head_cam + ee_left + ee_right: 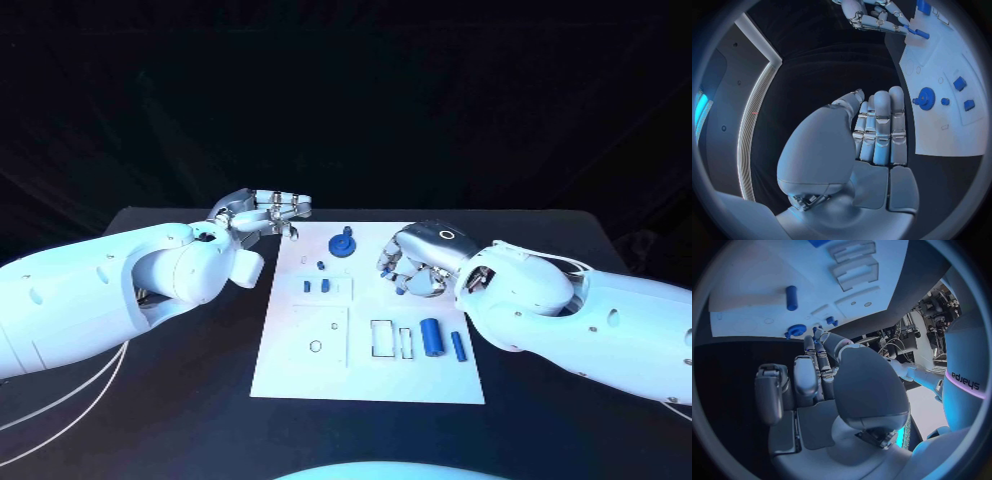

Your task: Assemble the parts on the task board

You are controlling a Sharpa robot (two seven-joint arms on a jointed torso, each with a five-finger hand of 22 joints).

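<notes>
The white task board [296, 370] is lying mid-counter [173, 420], blue parts [431, 331] resting near its right edge. The left hand [264, 213] is hovering off the board's far-left corner, fingers together, holding nothing. The right hand [414, 262] is curling over the board's right side; it is holding a small blue peg.

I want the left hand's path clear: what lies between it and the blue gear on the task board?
A small blue part. In the left wrist view, it and a strip of dark table separate the left hand from the blue gear.
</notes>
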